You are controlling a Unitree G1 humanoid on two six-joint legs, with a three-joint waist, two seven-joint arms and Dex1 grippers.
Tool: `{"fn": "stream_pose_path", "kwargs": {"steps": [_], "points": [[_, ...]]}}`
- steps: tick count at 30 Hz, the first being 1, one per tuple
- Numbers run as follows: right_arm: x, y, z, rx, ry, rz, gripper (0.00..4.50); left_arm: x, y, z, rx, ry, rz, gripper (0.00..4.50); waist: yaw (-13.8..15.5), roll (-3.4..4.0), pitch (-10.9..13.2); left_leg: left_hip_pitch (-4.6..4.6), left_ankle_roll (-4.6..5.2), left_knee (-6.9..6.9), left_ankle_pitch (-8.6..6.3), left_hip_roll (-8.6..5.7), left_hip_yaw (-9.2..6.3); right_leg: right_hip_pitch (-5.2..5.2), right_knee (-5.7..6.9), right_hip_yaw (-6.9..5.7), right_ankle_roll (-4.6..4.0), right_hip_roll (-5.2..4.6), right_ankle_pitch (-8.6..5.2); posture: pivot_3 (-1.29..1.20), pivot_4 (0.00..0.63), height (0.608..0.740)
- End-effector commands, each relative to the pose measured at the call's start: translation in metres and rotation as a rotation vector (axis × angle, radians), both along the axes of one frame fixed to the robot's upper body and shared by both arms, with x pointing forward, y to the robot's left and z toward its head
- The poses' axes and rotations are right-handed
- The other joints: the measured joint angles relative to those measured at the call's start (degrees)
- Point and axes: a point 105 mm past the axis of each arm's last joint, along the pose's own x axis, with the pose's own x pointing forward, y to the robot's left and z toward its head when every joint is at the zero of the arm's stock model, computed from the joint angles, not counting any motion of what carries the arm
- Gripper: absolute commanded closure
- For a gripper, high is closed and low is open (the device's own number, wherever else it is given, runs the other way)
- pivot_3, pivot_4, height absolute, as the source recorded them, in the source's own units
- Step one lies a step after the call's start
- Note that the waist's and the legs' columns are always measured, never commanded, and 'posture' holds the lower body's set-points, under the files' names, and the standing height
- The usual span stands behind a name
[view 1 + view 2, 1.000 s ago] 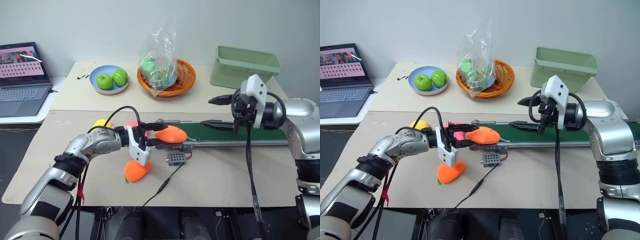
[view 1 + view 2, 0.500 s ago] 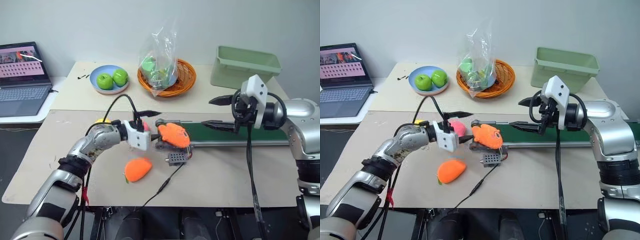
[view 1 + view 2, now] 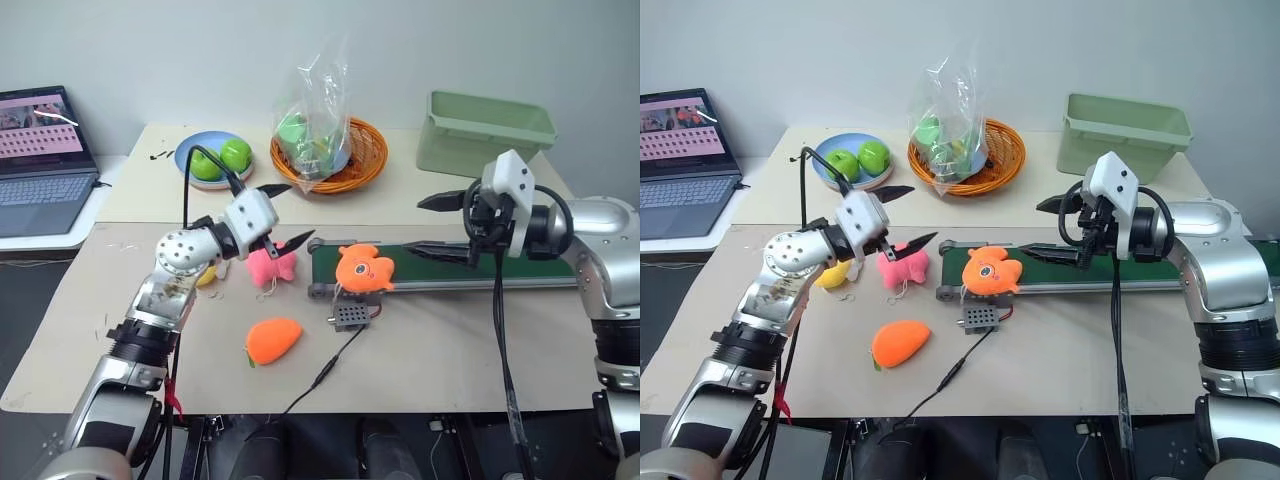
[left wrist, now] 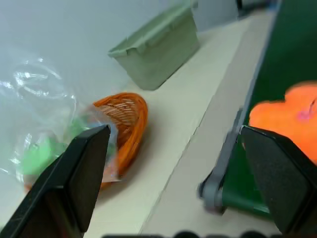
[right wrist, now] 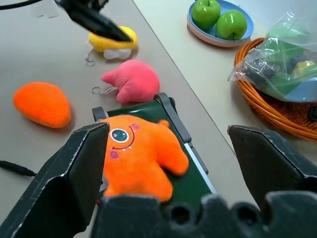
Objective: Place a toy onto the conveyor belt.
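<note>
The toy (image 3: 363, 268), orange plush with lobes and an eye, lay on the left end of the conveyor belt (image 3: 470, 268), face up, partly overhanging the near side rail. No gripper touched it. Left gripper (image 3: 283, 214) sat at about 10 o'clock from the toy, raised above the table, fingers spread wide and empty, pointing toward the belt. Right gripper (image 3: 432, 226) hovered at about 2 o'clock from the toy over the belt, fingers apart, holding nothing. Pink plush (image 3: 268, 265) lay on the table just beside the belt's end, at 9 o'clock from the toy. Smooth oval orange plush (image 3: 273, 340) lay at about 7 o'clock, well apart. Yellow plush (image 3: 832, 274) was partly hidden behind the left arm. Small grey box (image 3: 352, 317) with a cable sat just below the toy, 6 o'clock. Pale green bin (image 3: 486, 133) stood at the far side, about 1 o'clock.
</note>
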Motion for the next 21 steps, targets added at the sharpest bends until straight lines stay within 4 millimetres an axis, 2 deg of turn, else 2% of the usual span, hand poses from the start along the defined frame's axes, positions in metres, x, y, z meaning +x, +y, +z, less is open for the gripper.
{"fn": "stream_pose_path", "kwargs": {"steps": [1,5,21], "points": [[-0.007,-0.005,0.014,-0.01,-0.035,0.019,0.0,-0.025,0.007,-0.003,-0.036,0.175,-0.09,0.05,-0.19,0.0,0.0,0.01,0.0,0.0,0.0,0.0,-0.01,0.01,0.0,0.01,0.0,0.01,0.0,0.0,0.15,0.74],[-0.01,-0.005,0.015,-0.018,-0.022,0.043,0.0,-0.04,0.014,-0.009,-0.039,0.254,-0.107,0.05,-0.17,0.0,0.0,0.08,0.0,0.0,0.0,0.01,0.0,0.03,-0.07,0.04,0.0,0.03,-0.01,0.0,0.15,0.74],[-0.012,-0.003,0.014,-0.025,-0.002,0.077,0.0,-0.06,0.019,-0.015,-0.062,0.316,-0.111,0.05,0.14,0.0,0.0,0.24,0.0,0.0,0.0,0.01,0.04,0.14,-0.16,0.06,-0.01,0.02,-0.01,0.0,0.15,0.74]]}}
